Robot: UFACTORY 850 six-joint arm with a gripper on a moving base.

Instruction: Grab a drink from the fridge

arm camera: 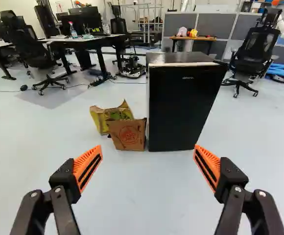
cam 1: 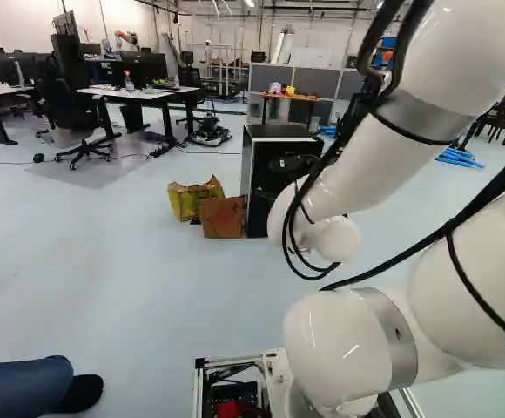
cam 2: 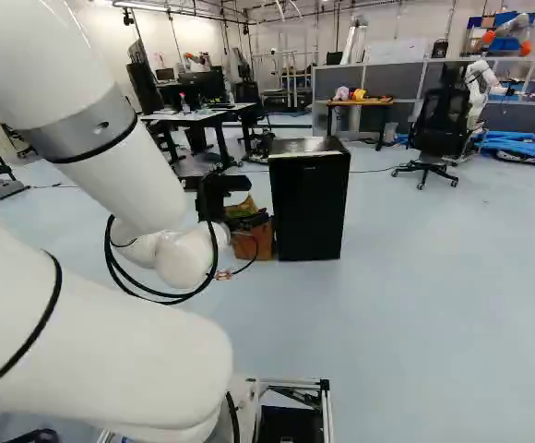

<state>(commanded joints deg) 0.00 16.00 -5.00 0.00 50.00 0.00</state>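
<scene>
Tool [cam 2: 217,189] stood wide open, gripping nothing. Ahead on the floor [arm camera: 117,196], a brown carton [arm camera: 127,136] sat just left of the closed black mini fridge [arm camera: 181,110]; a yellow bag [arm camera: 100,120] stood behind the carton. Far: wood-topped table [arm camera: 201,38] stood before grey partitions [arm camera: 214,25].

Ahead of jaws: fridge [arm camera: 181,107] interior, back hidden. Bag [arm camera: 100,120] partly hidden behind box [arm camera: 127,135], green contents [arm camera: 116,116] too small to tell. Far beyond jaws: things [arm camera: 193,33] on table [arm camera: 199,38] too small to tell. Arm [cam 1: 370,178] cut off by base views' edges.
</scene>
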